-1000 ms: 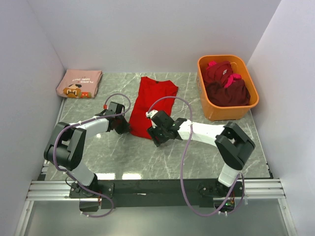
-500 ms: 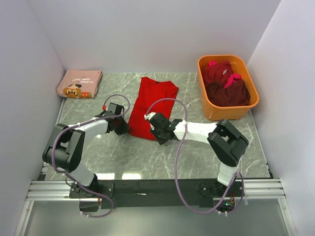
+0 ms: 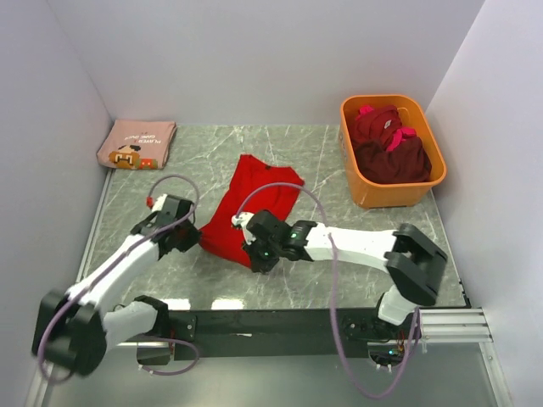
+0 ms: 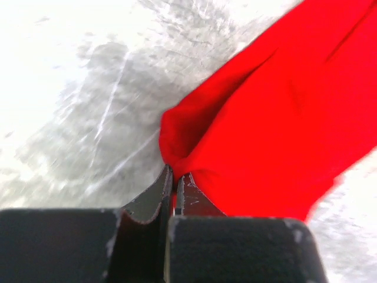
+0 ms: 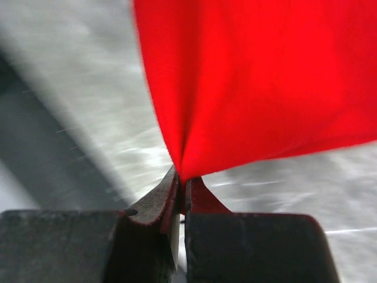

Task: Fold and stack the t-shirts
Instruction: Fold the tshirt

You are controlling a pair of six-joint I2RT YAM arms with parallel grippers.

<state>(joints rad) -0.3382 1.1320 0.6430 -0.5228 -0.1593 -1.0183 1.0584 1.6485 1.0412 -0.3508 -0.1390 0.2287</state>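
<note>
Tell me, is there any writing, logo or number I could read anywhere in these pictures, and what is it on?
On the folded dusty-pink t-shirt: a couple of small lines of print above its cartoon, too small to read.
On the red t-shirt, the maroon t-shirts and the orange tub: no text visible.

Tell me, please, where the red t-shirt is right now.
In the top view, the red t-shirt lies mid-table, slanted, its near hem pinched at both corners by the left gripper and right gripper, with the orange tub to its right.
</note>
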